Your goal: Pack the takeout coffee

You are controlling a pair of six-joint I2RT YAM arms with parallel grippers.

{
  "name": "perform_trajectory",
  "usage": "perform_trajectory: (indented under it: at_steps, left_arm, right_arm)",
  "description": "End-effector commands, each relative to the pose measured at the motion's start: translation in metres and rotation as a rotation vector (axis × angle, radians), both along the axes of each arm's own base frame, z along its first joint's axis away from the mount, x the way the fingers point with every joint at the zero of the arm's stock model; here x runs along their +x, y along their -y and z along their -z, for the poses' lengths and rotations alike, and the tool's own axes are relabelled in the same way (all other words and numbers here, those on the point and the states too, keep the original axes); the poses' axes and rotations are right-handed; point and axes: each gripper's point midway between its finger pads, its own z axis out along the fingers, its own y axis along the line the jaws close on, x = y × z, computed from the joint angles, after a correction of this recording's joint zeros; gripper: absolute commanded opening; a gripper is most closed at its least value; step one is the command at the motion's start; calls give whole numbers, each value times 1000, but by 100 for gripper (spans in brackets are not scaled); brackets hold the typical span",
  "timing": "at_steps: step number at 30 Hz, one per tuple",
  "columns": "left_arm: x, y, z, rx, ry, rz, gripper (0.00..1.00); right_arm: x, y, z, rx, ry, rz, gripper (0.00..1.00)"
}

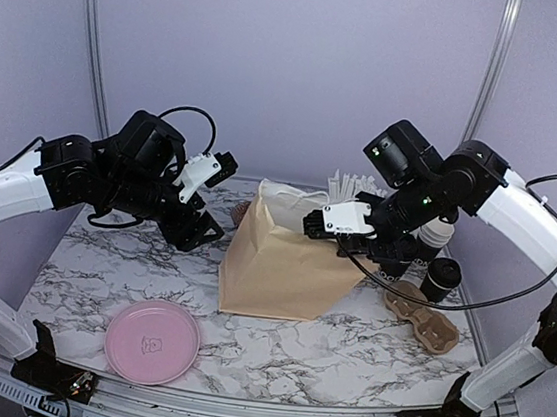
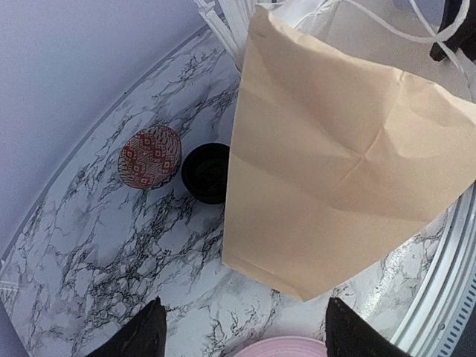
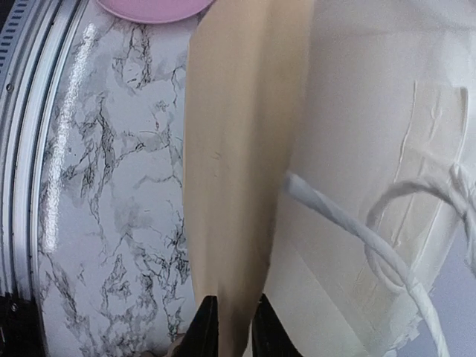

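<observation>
Kraft paper bag (image 1: 277, 264) stands upright mid-counter (image 1: 343, 352), white-lined with cord handles; contents not visible. The right fingers (image 3: 202, 327) pinch its right rim. The left fingers (image 2: 149, 331) are spread, left of the bag. Lidded black takeout cup (image 1: 441, 279) sits right of the bag, just beyond the pulp carrier (image 1: 422, 320). Round black lid (image 2: 207, 172) at the bag's far-left; what lies beneath is unclear.

Right hand (image 3: 232, 329) — pinching paper bag (image 3: 238, 149) edge
</observation>
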Motion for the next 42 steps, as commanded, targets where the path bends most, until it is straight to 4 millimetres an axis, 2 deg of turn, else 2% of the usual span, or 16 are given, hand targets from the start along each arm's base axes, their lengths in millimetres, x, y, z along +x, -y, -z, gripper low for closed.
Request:
perform_trajectory:
  at_steps: [1, 2, 5, 8, 12, 19, 23, 29, 33, 39, 41, 42]
  left_arm:
    - [8, -15, -11, -2, 34, -72, 74]
    - [10, -16, -17, -14, 44, -84, 75]
    - [8, -14, -39, -70, 60, -71, 77]
    - [5, -6, -58, -114, 77, -28, 78]
    - [6, 14, -66, -124, 77, 50, 78]
    - [1, 65, -61, -165, -12, 236, 78]
    - [0, 88, -63, -206, -69, 280, 79]
    - [-15, 93, -43, -190, -130, 337, 80]
    - [-24, 91, -27, -160, -149, 350, 81]
    - [-33, 111, -16, -113, -124, 371, 84]
    - [-33, 119, -14, -115, -117, 366, 97]
    - [-31, 122, -13, -115, -111, 358, 98]
  right_arm:
    - [-28, -21, -15, 70, -72, -98, 32]
    - [-35, -23, -17, 81, -90, -117, 39]
    - [-43, -27, -18, 97, -124, -144, 49]
    - [-43, -27, -17, 96, -126, -143, 52]
    - [-43, -31, -16, 110, -131, -145, 53]
    - [-43, -33, -22, 134, -129, -141, 54]
    - [-47, -32, -32, 165, -118, -148, 60]
    - [-49, -30, -49, 213, -86, -155, 67]
    - [-48, -30, -50, 215, -79, -150, 67]
    - [-45, -33, -51, 231, -63, -147, 68]
    - [-44, -34, -50, 232, -66, -145, 68]
    - [-44, -34, -49, 231, -68, -143, 68]
